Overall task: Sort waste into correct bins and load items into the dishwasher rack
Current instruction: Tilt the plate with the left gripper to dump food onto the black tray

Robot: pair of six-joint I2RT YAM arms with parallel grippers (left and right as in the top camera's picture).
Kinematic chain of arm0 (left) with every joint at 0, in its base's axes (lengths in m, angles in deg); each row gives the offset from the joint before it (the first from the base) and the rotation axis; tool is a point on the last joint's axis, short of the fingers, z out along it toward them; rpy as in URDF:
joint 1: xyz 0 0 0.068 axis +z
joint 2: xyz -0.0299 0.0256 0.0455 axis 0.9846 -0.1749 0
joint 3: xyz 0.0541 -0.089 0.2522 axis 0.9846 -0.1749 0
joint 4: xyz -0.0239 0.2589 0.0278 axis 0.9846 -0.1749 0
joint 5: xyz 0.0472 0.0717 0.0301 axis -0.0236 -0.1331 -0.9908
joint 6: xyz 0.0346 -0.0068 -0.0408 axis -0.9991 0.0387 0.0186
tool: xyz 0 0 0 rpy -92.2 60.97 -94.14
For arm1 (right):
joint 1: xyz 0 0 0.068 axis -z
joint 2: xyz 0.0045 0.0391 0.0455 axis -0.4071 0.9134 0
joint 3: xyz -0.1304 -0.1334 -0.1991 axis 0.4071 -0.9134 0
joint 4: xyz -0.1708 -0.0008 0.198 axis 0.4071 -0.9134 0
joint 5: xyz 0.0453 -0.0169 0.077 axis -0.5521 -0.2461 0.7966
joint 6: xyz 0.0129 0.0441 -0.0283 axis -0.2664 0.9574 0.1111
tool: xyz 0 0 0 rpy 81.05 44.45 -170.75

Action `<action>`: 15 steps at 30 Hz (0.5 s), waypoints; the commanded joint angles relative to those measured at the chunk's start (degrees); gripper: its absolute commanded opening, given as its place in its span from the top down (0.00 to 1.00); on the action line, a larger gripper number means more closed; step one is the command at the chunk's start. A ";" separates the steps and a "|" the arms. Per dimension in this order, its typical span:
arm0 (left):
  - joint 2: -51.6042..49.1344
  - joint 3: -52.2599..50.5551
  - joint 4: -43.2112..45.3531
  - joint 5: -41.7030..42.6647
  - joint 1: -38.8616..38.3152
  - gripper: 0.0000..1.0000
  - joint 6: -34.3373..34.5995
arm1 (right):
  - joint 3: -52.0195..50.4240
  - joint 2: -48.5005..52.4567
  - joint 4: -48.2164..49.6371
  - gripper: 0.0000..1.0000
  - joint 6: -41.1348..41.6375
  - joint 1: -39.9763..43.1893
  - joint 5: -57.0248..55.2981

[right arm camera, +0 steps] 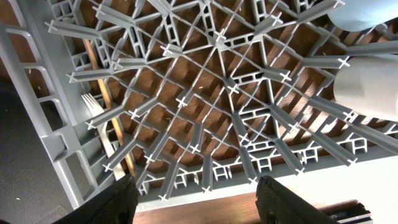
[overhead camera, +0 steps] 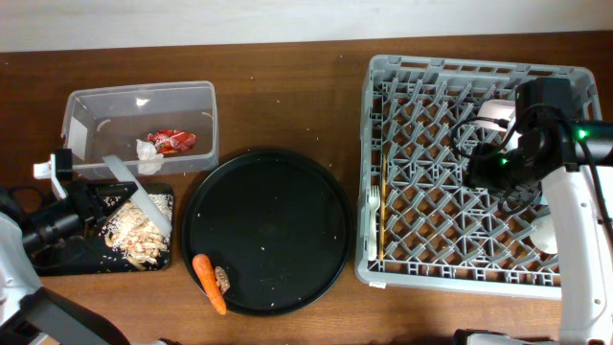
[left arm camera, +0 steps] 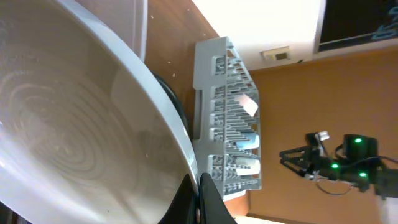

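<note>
Sorting is partly done: red wrapper (overhead camera: 172,141) and white tissue (overhead camera: 148,153) lie in the clear tub (overhead camera: 86,105), and food scraps (overhead camera: 134,238) lie in the shallow black tray (overhead camera: 86,257). Carrot (overhead camera: 209,283) and brown scrap (overhead camera: 223,278) lie unsorted on the round black tray (overhead camera: 278,220). Chopsticks (overhead camera: 382,206), fork (overhead camera: 372,216), light-blue cup (right arm camera: 367,12) and white cup (right arm camera: 373,87) sit in the dishwasher rack (overhead camera: 460,72). Left gripper (left arm camera: 198,193) clamps the tilted white plate (left arm camera: 62,112) over the shallow black tray. Right gripper (right arm camera: 199,205) hangs open and empty above the rack.

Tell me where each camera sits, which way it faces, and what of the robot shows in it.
Overhead: fixed above the table, looking straight down at the whole tabletop; both arms show at the sides.
Left wrist: on the left arm, facing across the table toward the rack, past the white plate in its shut left gripper.
Right wrist: above the rack, looking down at its lattice floor; the open right gripper frames the bottom edge.
Shared: overhead and right wrist both show the white fork.
</note>
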 commanded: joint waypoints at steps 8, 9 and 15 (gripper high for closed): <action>1.40 -0.33 1.75 0.72 0.20 1.00 2.62 | 0.59 -0.28 -0.28 0.35 -0.37 0.35 -0.52; 1.40 -0.33 2.49 -2.05 0.20 1.00 5.20 | 0.59 -0.28 -0.31 0.35 -0.37 0.35 -0.52; 1.40 -0.33 -0.17 5.97 0.20 1.00 -2.82 | 0.59 -0.28 -0.48 0.36 -0.37 0.35 -0.52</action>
